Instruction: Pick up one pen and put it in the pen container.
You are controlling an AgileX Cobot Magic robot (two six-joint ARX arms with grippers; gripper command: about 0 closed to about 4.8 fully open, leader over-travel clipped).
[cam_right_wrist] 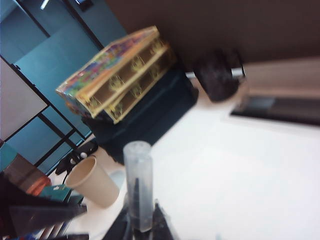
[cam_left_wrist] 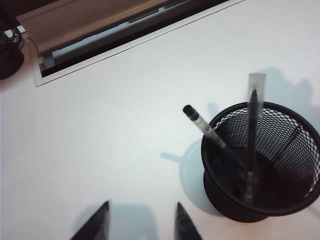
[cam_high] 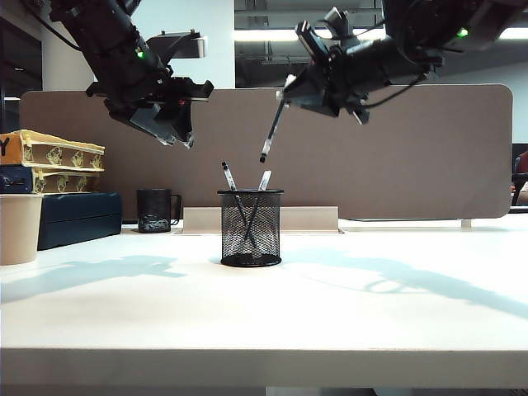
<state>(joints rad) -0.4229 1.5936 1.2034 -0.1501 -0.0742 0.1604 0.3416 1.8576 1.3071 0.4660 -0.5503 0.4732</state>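
Status at inspection: the task is partly done, with the pickup complete and the placement outstanding.

The right gripper is raised above the table, to the upper right of the cup, and is clamped on a pen. The pen hangs tilted, lower tip pointing down and to the left, clear of the rim and above the right part of the opening in the exterior view. The right wrist view confirms the grip: the clear barrel stands up between the dark fingers, jaws closed against it.

The left gripper hovers at upper left, well above the table and apart from the cup. Its fingertips show in the left wrist view with bare table between them, so the jaws stand apart and hold nothing.

The cup is upright near the table's middle and already holds two pens, crossed and leaning on the rim (both inside, neither in a gripper).

Remaining, in my judgement: keep the held pen's tip over the opening, lower it past the rim, and release. The chief risk I foresee is the tilted tip meeting the rim or the two leaning pens on the way in.

Background items, namely a mug, a beige cup and stacked boxes, are not involved.
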